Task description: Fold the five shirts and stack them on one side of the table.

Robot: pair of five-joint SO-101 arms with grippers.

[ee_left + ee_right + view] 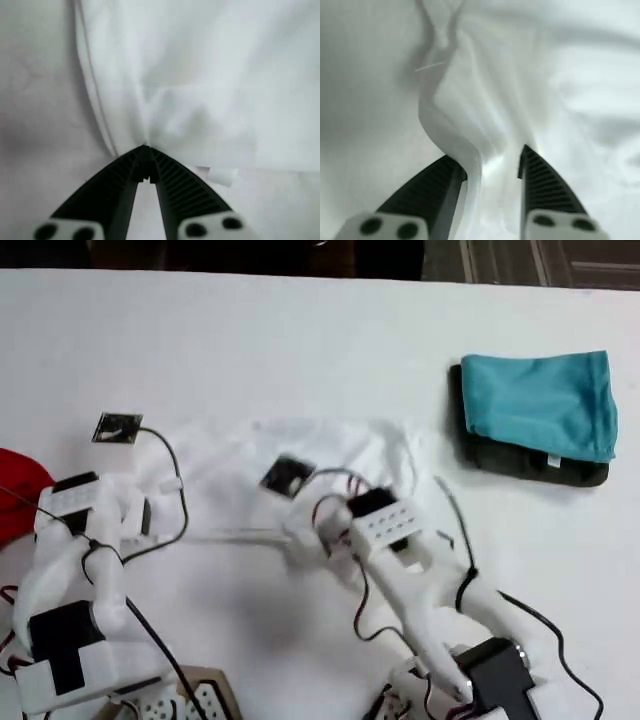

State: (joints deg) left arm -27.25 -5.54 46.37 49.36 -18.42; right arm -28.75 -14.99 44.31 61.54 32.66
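Observation:
A white shirt [330, 450] lies spread and rumpled on the white table [250, 330], hard to tell from it. My left gripper [145, 150] is shut on a pinch of the shirt [200, 90] near a hemmed edge. It sits at the shirt's left side [148, 502]. My right gripper [490, 162] stands open over the shirt's middle [305, 540], with a raised fold of white fabric [470, 100] running between its fingers. A folded teal shirt [540, 400] rests on a folded dark shirt [520, 468] at the table's right.
A red garment [18, 500] shows at the left edge beside the left arm. Cables trail from both arms across the near table. The far table edge [300, 275] runs along the top.

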